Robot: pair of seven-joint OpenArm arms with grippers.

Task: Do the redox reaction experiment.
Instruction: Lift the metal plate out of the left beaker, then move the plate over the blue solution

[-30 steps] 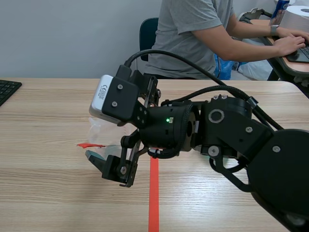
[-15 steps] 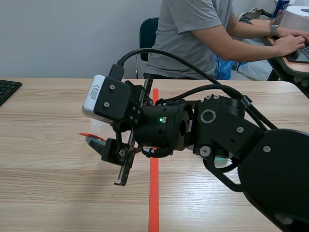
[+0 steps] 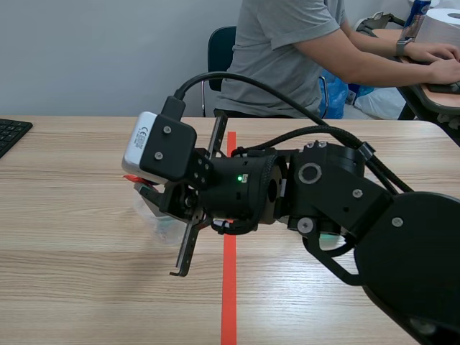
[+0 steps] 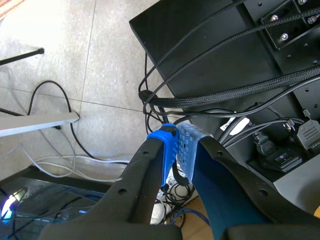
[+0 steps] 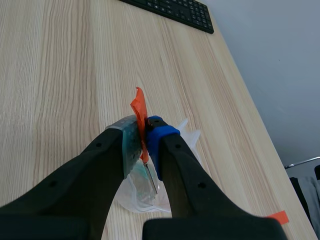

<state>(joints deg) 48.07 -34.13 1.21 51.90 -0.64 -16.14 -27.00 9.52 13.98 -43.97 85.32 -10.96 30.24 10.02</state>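
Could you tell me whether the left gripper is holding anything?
No: in the left wrist view the left gripper has its two dotted pads pressed flat against each other, with nothing between them.

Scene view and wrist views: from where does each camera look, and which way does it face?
Scene view: between the arms, facing across the table toward a person; the right arm crosses it.
Left wrist view: on the left arm, facing down at the floor; its shut left claw shows.
Right wrist view: on the right arm, facing down at the table; the right claw pinches an orange-red tab.
Shared: scene and right wrist views both show the keyboard.
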